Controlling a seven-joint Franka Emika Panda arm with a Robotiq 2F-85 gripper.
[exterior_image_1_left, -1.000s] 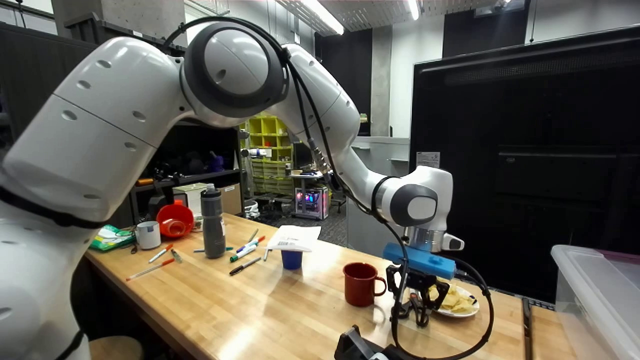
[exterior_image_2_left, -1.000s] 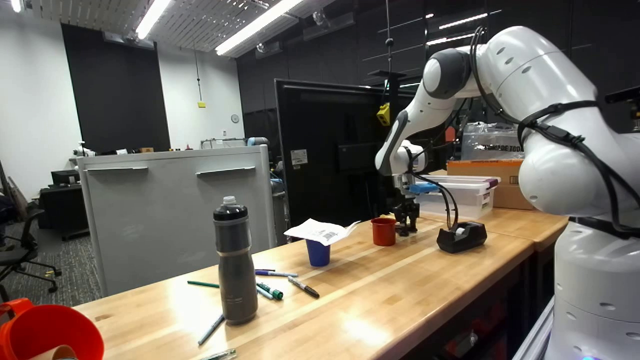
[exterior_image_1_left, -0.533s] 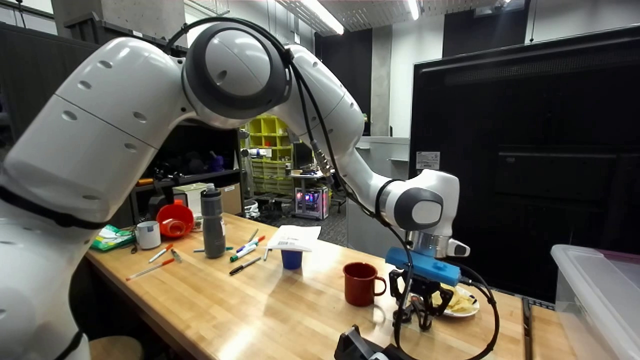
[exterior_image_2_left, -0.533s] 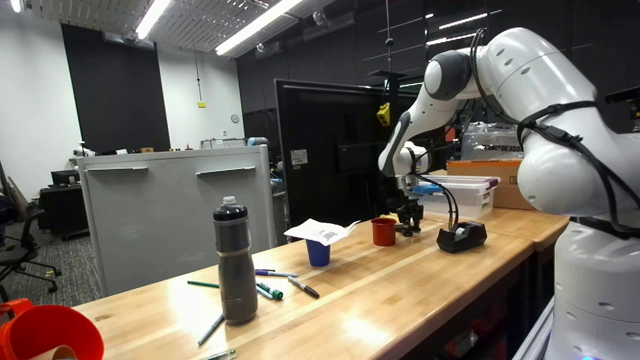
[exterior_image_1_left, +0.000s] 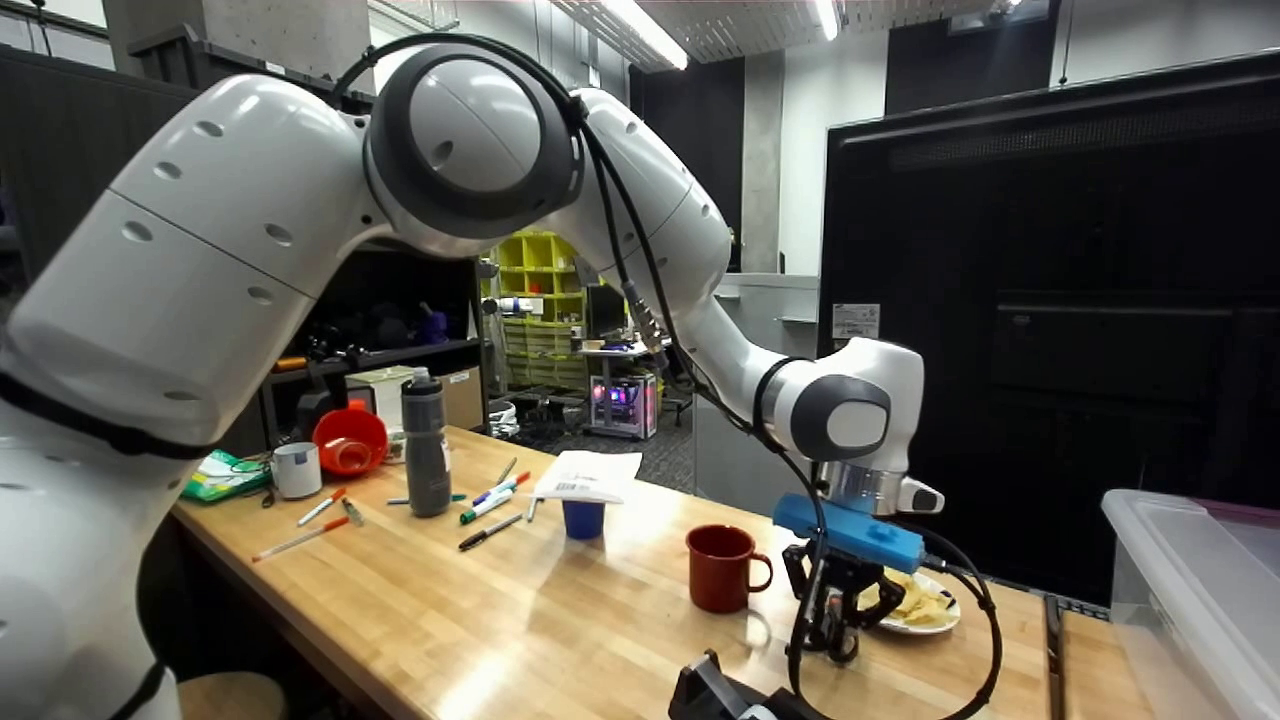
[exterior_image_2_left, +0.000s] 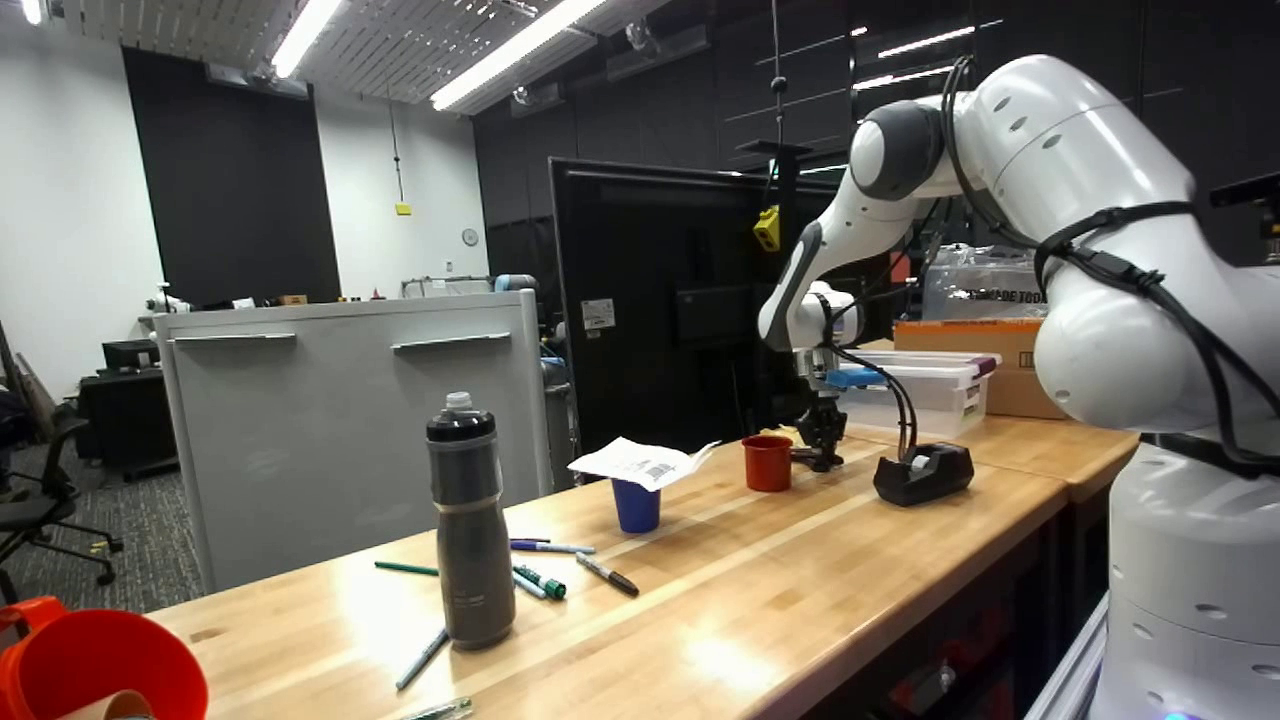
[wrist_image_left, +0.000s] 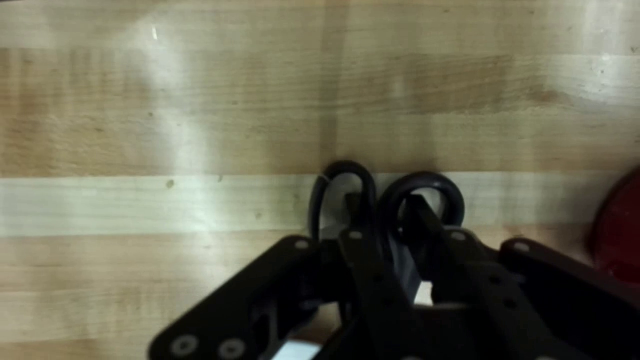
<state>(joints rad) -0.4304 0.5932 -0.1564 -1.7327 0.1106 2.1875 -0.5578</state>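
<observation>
My gripper (wrist_image_left: 386, 212) points down at the wooden table, its fingers drawn together on black-handled scissors (wrist_image_left: 434, 180). In the wrist view the fingertips sit inside the two handle loops, and the fingers hide most of the scissors. The gripper shows low over the table in both exterior views (exterior_image_1_left: 832, 640) (exterior_image_2_left: 822, 460). A dark red mug (exterior_image_1_left: 718, 572) stands upright beside it, apart from the fingers; it also shows in an exterior view (exterior_image_2_left: 768, 464) and at the wrist view's right edge (wrist_image_left: 620, 235). A white plate (exterior_image_1_left: 925, 629) bearing yellow chips (exterior_image_1_left: 918, 603) is behind the gripper, partly hidden.
A black tape dispenser (exterior_image_2_left: 925, 475) is near the gripper. A blue cup (exterior_image_2_left: 637, 508) carries a white packet (exterior_image_2_left: 640, 462). A grey bottle (exterior_image_1_left: 426, 450) and several pens lie farther along. A clear bin (exterior_image_2_left: 905, 398) and large black screen (exterior_image_1_left: 1050, 350) stand close by.
My gripper has moved slightly away from the red mug, toward the clear bin. Its fingers have since drawn together on the scissors. The mug, plate and cup have not moved.
</observation>
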